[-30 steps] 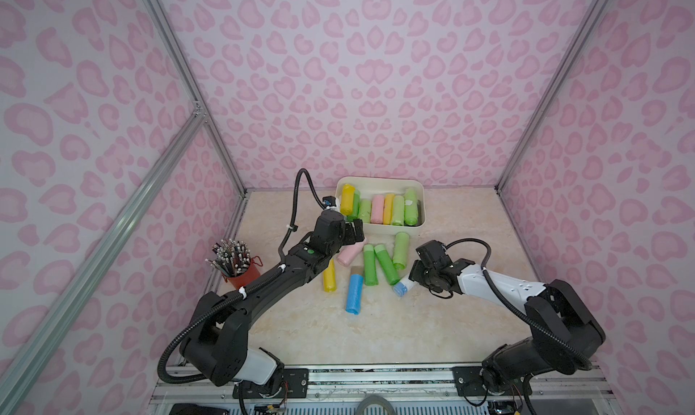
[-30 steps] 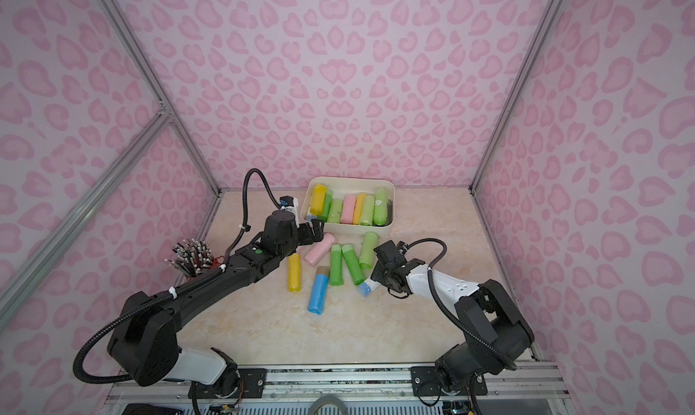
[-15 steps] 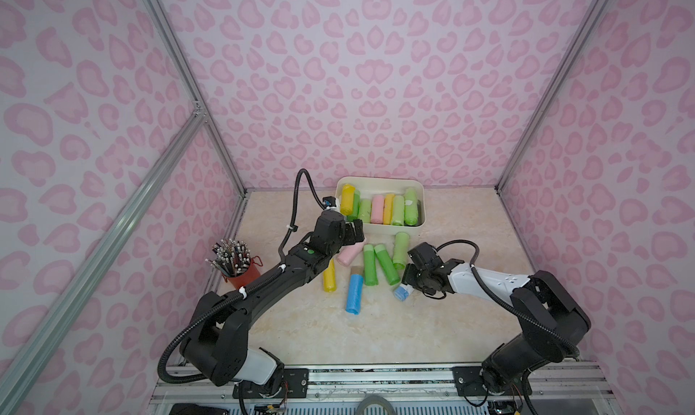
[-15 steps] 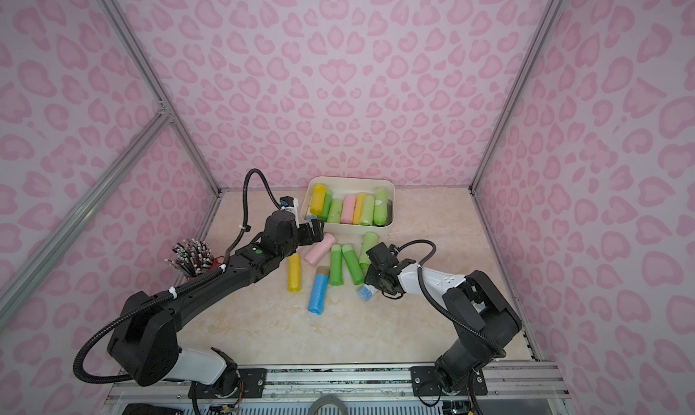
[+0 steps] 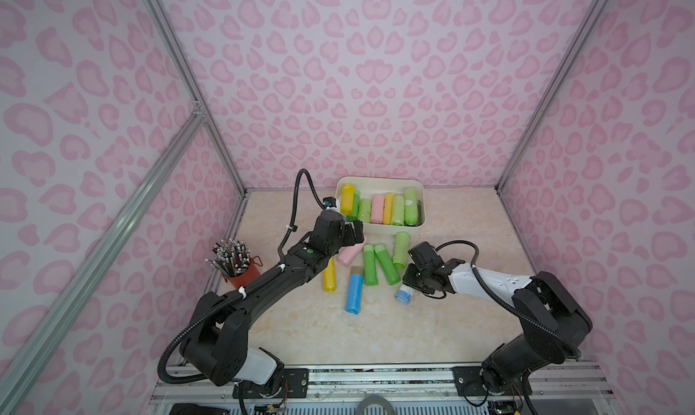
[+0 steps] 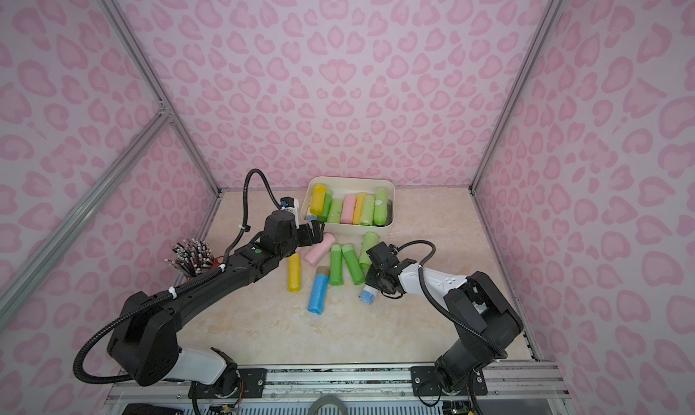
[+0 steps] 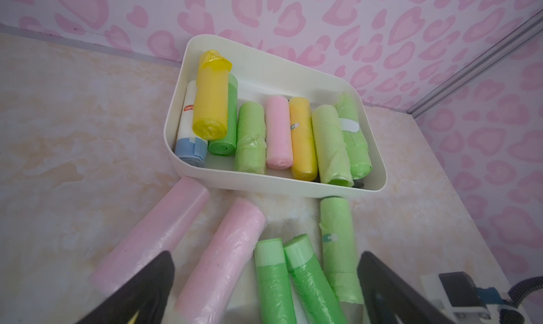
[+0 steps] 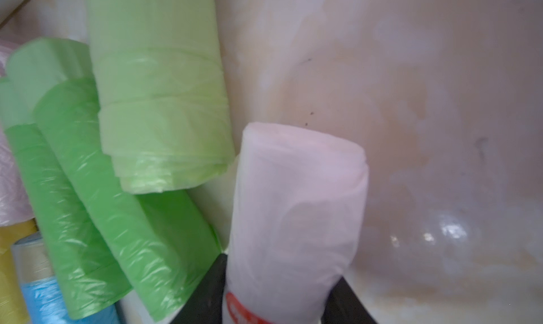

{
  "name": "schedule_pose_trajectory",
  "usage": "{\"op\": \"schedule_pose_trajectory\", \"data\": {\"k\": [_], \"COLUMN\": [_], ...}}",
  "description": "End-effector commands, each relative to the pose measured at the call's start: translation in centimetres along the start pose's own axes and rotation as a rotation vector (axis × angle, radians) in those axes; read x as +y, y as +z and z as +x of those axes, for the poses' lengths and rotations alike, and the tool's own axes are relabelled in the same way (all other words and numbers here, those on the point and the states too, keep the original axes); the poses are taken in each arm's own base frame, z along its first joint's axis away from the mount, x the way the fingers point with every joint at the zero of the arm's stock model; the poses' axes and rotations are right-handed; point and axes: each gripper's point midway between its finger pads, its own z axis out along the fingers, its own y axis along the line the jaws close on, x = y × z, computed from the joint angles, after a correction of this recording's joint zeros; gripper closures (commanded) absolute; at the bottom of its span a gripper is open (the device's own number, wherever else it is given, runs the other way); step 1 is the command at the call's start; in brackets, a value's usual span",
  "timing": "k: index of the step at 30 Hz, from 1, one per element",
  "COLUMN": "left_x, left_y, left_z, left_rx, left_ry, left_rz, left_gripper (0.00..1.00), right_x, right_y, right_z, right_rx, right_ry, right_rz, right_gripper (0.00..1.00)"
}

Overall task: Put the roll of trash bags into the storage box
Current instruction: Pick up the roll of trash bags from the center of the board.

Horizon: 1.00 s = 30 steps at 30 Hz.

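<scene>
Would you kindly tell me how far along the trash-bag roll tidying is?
Done: eight rolls lie in the shallow cream-white plastic storage box. In hand: the right gripper, jaws clasped on a white-and-blue plastic roll, not yet at the box. Remaining: seven loose rolls lie outside; the open left gripper hovers above the pink ones.

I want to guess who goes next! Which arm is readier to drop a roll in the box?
Right. The right gripper pinches the white trash-bag roll; the left gripper hangs open and empty above a pink roll, though nearer the storage box.
</scene>
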Motion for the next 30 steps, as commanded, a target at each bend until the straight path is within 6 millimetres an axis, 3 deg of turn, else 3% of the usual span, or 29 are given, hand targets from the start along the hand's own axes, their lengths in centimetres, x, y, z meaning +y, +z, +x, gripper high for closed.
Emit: {"op": "schedule_pose_trajectory", "data": {"k": [1, 16, 30], "left_x": [0.3, 2.1, 1.9], "left_y": [-0.7, -3.0, -3.6], "left_z": [-0.1, 0.9, 2.4], "left_rx": [-0.005, -0.018, 0.008], "left_ry": [0.006, -0.017, -0.034], "left_rz": [-0.008, -0.041, 0.004], "left_gripper": [0.0, 0.0, 0.0], "right_x": [0.8, 4.2, 6.3], "right_y": [-0.6, -3.3, -4.8], "right_z": [-0.2, -3.2, -13.6], "right_rx": [0.003, -0.043, -0.195], "right_ry": [-0.017, -0.087, -0.118], "right_rz": [-0.027, -0.101, -0.066], "right_gripper": [0.54, 0.57, 0.58]}}
